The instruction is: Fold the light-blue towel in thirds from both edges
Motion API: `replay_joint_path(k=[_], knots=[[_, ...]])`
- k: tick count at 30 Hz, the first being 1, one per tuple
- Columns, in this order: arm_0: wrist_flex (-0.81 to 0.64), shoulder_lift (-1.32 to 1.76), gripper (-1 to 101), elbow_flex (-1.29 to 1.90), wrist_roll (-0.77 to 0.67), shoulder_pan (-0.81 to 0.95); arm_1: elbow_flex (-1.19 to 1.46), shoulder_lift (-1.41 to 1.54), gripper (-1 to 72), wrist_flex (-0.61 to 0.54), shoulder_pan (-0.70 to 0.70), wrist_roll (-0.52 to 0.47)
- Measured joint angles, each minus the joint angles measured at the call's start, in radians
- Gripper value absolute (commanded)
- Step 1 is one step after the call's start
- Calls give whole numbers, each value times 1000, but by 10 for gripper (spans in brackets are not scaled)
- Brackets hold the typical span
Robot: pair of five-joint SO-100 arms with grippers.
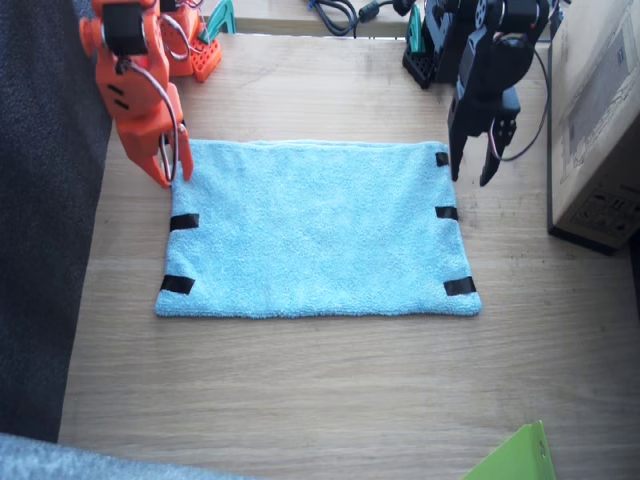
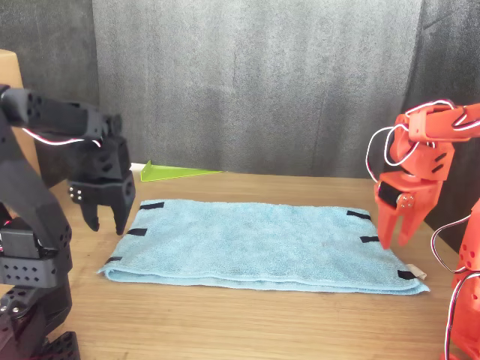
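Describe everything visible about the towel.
The towel is a fluffy light-blue terry rectangle lying flat and spread on the wooden table. Black tape strips mark each short edge. In the front view its near edge shows layers, so it may be doubled. The orange right gripper is at one far corner, the black left gripper at the other; contact cannot be told.

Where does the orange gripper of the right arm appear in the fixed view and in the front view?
Fixed view: the right gripper is at upper left, at the light-blue towel's far left corner.
Front view: the same gripper is at the right, pointing down by the towel's right short edge.
Shared landmark: the black tape strips along that edge.
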Motion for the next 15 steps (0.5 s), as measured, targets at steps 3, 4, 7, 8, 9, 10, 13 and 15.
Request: replay_joint_path(k=[3, 4, 7, 8, 9, 10, 13, 15], knots=[[26, -58, 248, -52, 0, -8, 0, 0, 167, -5, 0, 0], [28, -77, 248, -71, 0, -15, 0, 0, 167, -5, 0, 0], [31, -106, 249, -98, 0, -51, 0, 0, 173, -5, 0, 0], [31, -114, 251, -101, 0, -63, 0, 0, 174, -5, 0, 0], [31, -123, 251, -103, -2, -71, 0, 0, 176, -5, 0, 0], [31, -133, 251, -107, -3, -77, 0, 0, 177, -5, 0, 0], [31, -141, 251, -117, -9, -83, 0, 0, 175, -5, 0, -18], [31, -141, 251, -117, -9, -94, 0, 0, 174, -5, 0, -20]])
